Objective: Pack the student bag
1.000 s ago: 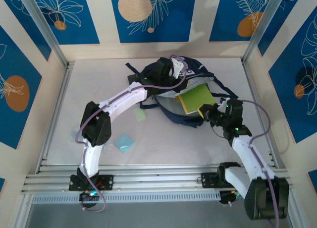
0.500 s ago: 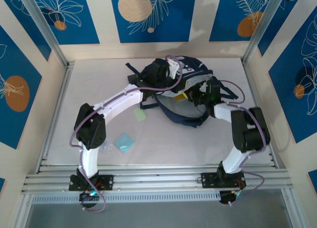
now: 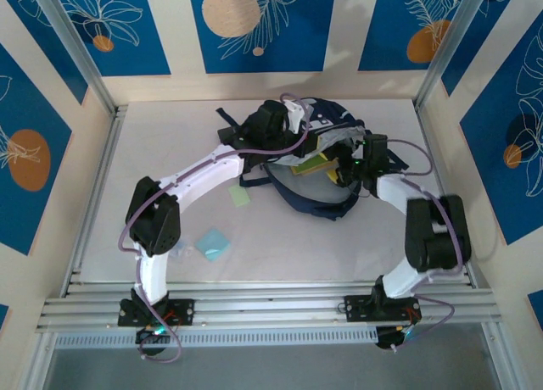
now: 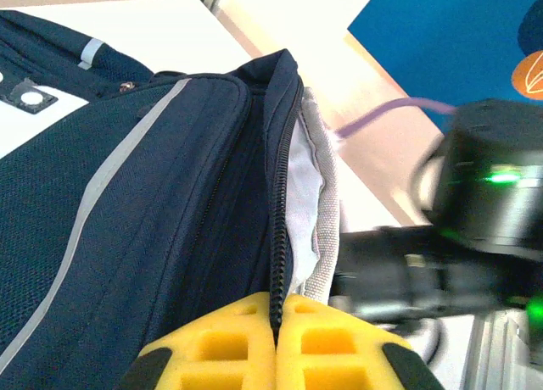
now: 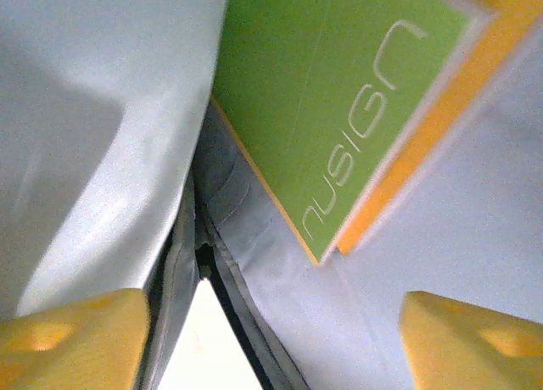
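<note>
The left gripper (image 4: 276, 326) is clenched on the zip edge of the large dark navy fabric backpack, the student bag (image 4: 144, 203), apparently propping its mouth open. The right gripper (image 5: 271, 339) is released inside that mouth, yellow fingers (image 5: 72, 335) wide apart. A lime-green notebook with an orange border (image 5: 339, 102) lies just beyond them on pale grey lining. The bag sits far and centre on the white worktop (image 3: 170, 144). It looks soft and prone to sagging, so the stiffer zip hem or a strap seems the best hold. How deep the notebook sits is hidden.
</note>
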Controlling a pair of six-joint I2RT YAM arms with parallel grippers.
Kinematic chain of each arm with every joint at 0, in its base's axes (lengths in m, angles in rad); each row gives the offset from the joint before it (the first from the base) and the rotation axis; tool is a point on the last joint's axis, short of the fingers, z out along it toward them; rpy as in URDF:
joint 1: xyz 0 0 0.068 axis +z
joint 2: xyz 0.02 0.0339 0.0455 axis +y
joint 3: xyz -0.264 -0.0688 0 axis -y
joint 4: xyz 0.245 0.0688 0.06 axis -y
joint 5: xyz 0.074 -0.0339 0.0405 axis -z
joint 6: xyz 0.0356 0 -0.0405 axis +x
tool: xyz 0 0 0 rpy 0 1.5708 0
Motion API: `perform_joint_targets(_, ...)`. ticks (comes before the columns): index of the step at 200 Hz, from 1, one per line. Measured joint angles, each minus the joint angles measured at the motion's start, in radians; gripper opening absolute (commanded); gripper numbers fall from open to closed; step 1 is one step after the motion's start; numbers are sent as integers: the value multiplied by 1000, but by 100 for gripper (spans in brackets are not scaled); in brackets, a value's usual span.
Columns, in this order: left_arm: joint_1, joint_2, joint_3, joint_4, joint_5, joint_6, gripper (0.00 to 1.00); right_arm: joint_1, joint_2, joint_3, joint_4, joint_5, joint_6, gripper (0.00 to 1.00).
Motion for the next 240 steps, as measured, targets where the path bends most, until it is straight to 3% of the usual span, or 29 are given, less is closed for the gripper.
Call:
perform_joint_targets(19, 0, 2, -14, 27, 0, -23, 0, -18, -165, -5, -192, 68, -104, 100)
perform_joint_targets(28, 0, 6, -20, 41, 3, -34, 1, -30, -235, -10, -273, 92, -140, 100)
perform_joint_targets(55, -1, 27, -34, 74, 31, -73, 50, -88, -396, -35, -478, 141, -240, 99)
perform_joint_targets(69, -1, 27, -51, 100, 45, -89, 65, -119, -454, -40, -561, 156, -276, 100)
perform_joint_targets(84, -1, 16, -95, 134, 48, -111, 74, -129, -498, -39, -612, 163, -307, 100)
perform_joint_targets(127, 47, -98, -354, 209, 0, -175, 76, -86, -517, -19, -664, 168, -337, 99)
perform_joint_targets(175, 259, -146, -604, 354, -117, -312, 74, 52, -481, -20, -637, 189, -316, 96)
perform_joint_targets(198, 304, -132, -610, 353, -189, -327, 74, 118, -480, -57, -588, 202, -279, 95)
perform_joint_targets(240, 302, -32, -510, 341, -270, -322, 69, 250, -475, -101, -554, 264, -230, 95)
